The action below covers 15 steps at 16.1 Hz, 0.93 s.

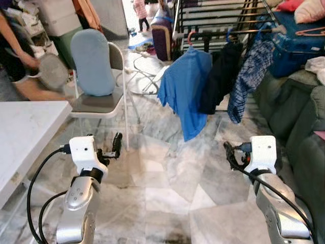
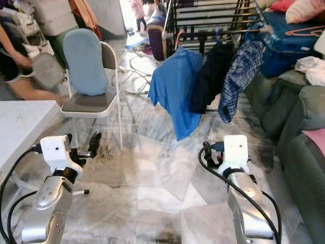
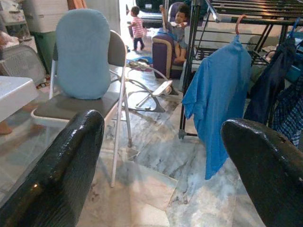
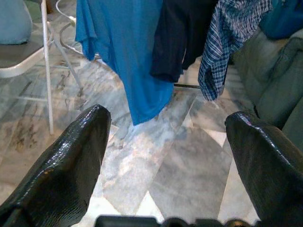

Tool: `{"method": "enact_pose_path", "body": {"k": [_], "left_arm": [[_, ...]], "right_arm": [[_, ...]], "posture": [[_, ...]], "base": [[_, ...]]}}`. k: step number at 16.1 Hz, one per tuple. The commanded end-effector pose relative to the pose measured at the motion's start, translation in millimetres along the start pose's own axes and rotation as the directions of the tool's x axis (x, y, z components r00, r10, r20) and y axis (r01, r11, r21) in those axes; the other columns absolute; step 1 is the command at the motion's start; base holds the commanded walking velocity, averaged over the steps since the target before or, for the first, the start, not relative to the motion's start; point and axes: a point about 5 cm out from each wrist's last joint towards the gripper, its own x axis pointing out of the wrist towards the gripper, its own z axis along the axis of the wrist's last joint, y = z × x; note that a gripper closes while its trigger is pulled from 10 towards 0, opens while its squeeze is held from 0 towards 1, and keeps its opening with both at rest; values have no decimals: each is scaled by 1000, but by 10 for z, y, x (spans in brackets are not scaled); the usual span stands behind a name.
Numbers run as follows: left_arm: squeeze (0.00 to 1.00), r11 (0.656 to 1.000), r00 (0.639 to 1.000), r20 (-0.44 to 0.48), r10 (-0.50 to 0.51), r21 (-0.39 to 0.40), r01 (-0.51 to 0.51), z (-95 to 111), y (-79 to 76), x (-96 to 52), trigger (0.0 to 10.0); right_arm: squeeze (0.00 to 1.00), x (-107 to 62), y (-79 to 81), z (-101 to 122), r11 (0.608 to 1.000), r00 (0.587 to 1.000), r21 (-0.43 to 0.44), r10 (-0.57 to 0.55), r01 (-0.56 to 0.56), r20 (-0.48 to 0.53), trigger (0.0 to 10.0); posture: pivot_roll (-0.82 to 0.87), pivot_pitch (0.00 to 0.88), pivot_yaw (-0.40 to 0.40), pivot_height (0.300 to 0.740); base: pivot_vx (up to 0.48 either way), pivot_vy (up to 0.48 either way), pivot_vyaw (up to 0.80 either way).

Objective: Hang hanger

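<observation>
- left gripper (image 1: 116, 146) held low over the marble floor (image 1: 167, 193), fingers spread wide, nothing between them.
- right gripper (image 1: 229, 152) likewise wide apart and empty.
- ahead of both grippers, a drying rack (image 1: 218, 20) carries a blue shirt (image 1: 185, 86) on a red hanger (image 3: 239, 21), a dark garment (image 1: 221, 76) and a plaid shirt (image 1: 251, 71).
- folding chair (image 1: 99, 71) beyond the left gripper.

A drying rack (image 1: 213, 20) is standing at upper centre on the marble floor (image 1: 167, 188), carrying three hung garments; a folding chair (image 1: 99, 104) is standing upper left
</observation>
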Motion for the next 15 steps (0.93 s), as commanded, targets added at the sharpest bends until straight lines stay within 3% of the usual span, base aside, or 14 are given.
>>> {"method": "enact_pose_path", "body": {"k": [1, 11, 15], "left_arm": [[0, 1000, 1000, 6, -4, 8, 4, 32, 4, -5, 10000], [0, 1000, 1000, -11, -2, 12, 2, -4, 25, -34, 10000], [0, 1000, 1000, -18, 3, 4, -3, -15, 30, -35, 10000]], "right_arm": [[0, 10, 31, 75, 1000, 999, -2, 21, -20, 27, 10000], [0, 7, 82, 52, 999, 999, -1, 38, -38, 14, 10000], [0, 9, 82, 54, 999, 999, -2, 40, -40, 13, 10000]], "posture": [[-159, 0, 103, 740], [-155, 0, 103, 740], [-156, 0, 104, 740]], "base": [[371, 0, 0], [395, 0, 0], [365, 312, 0]]}}
